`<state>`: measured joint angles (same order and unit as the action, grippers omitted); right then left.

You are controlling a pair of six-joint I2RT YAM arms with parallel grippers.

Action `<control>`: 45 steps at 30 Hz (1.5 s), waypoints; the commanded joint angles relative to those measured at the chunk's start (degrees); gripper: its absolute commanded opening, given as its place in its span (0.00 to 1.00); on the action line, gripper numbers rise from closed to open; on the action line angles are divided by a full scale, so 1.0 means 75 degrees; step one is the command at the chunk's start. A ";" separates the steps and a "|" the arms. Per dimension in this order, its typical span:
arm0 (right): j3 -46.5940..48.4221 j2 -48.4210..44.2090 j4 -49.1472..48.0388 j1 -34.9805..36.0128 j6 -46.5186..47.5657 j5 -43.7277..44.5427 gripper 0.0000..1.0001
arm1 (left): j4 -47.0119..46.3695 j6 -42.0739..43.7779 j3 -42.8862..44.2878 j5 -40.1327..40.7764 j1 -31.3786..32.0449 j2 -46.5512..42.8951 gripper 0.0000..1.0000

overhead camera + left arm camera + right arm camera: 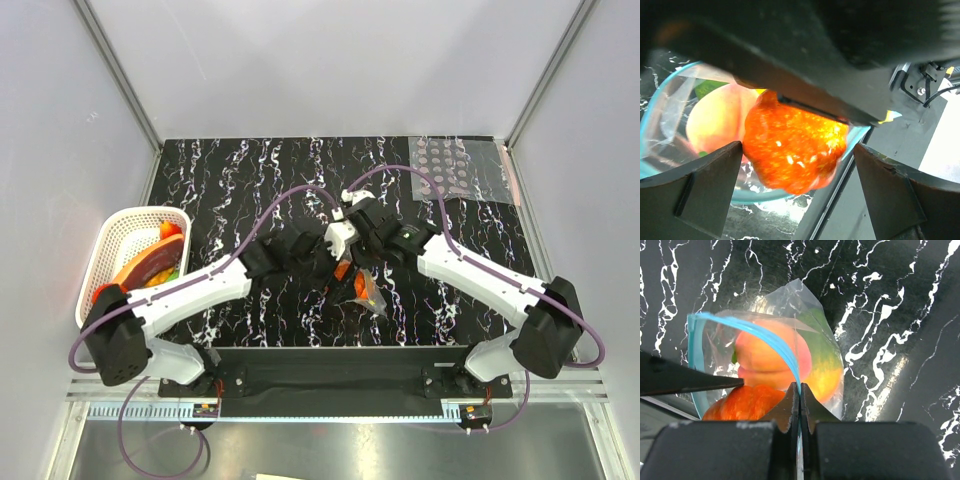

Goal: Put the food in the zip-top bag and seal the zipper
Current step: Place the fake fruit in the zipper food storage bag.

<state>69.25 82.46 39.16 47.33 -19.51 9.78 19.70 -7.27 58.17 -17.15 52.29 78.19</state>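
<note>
Left gripper (797,195) fingers (695,200) sit closest in the left wrist view, spread wide. Orange fruit (795,145) sits between them at the mouth of the zip-top bag (670,100). It is right beside one finger, with a clear gap to the other; contact can't be told. Peach-pink fruit (715,117) is behind it inside the bag, and the zipper (765,196) curves round as a teal rim. Blurred dark part crosses overhead.

Right wrist view: right gripper (799,390) jaws are pressed together, pinching the zipper where it arcs over the fruit. Bag hangs over the black marble table (900,315), holding the peach-pink fruit and the green-and-orange fruit (825,360). Orange fruit is at the open mouth, one left gripper fingertip just beside it.

Top view: both grippers meet mid-table over the bag, jaws too small to read. White basket (100,260) with other toy food sits far left, dotted sheet (465,170) back right, both well apart from the bag.
</note>
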 commanded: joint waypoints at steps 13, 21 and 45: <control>-0.0081 -0.0236 -0.0440 -0.0147 -0.0071 -0.0202 0.00 | 0.0431 -0.0167 0.0518 0.0786 -0.0129 -0.1249 0.79; -0.0234 -0.0236 -0.0604 -0.0252 -0.0094 -0.0390 0.00 | 0.0150 -0.0355 0.0271 0.1055 -0.0152 -0.1087 0.46; -0.0374 -0.0400 -0.0604 -0.0545 -0.0118 -0.0659 0.00 | 0.0359 -0.0976 0.0845 0.1312 0.0223 -0.0382 0.14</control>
<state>67.13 81.91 36.14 44.18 -20.21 6.04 20.60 -14.48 61.39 -11.22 53.95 80.20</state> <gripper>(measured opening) 0.012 0.136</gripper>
